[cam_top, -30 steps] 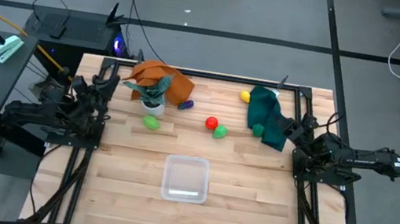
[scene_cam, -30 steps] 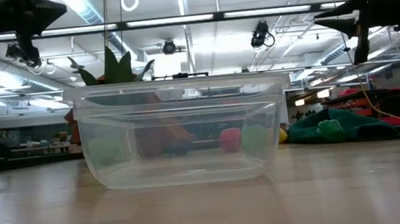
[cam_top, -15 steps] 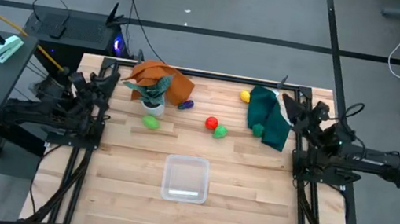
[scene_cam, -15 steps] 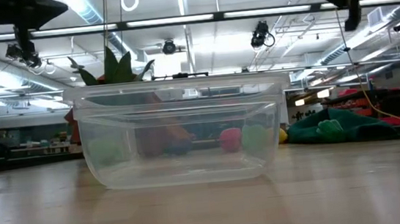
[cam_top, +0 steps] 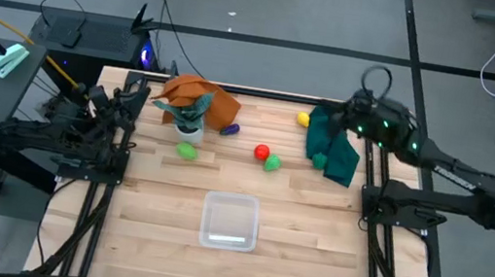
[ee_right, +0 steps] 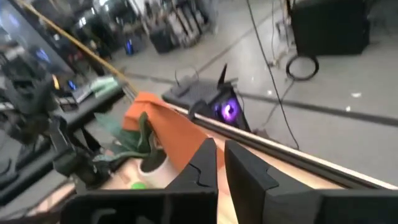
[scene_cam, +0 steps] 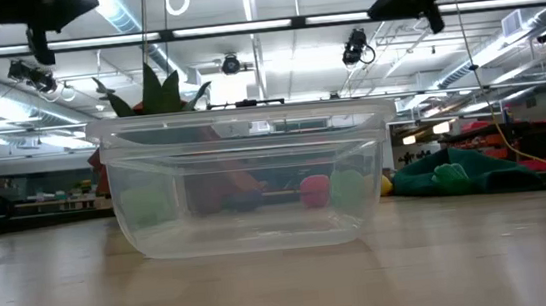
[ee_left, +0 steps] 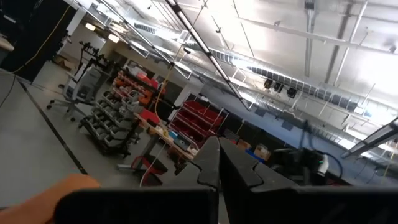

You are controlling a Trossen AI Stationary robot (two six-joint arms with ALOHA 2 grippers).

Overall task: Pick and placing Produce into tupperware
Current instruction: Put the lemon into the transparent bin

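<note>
The clear tupperware [cam_top: 230, 221] stands on the table's near middle, with nothing in it. Produce lies farther back on the wood: a green piece [cam_top: 187, 151], a purple one [cam_top: 229, 129], a red one [cam_top: 262, 152], a green one [cam_top: 272, 164] and a yellow one [cam_top: 302, 119]. Another green piece [cam_top: 320, 159] lies on the dark green cloth [cam_top: 337, 144]. My left gripper [ee_left: 217, 163] is shut and holds nothing, raised at the table's left edge [cam_top: 135, 99]. My right gripper [ee_right: 217, 163] is shut and holds nothing, raised high over the far right, above the dark green cloth [cam_top: 338, 111].
An orange cloth [cam_top: 202, 98] and a small white pot with a plant [cam_top: 190, 128] stand at the far left. Dark arm frames run along both side edges. Bare wood lies around the tupperware and along the near edge. In the low view the tupperware [scene_cam: 246, 186] fills the foreground.
My right gripper has risen a little, from already high near the table's right edge. It has swung toward the far edge and inward until it is above the dark green cloth, rolling as it went. It has stayed shut. The produce and the tupperware have not moved.
</note>
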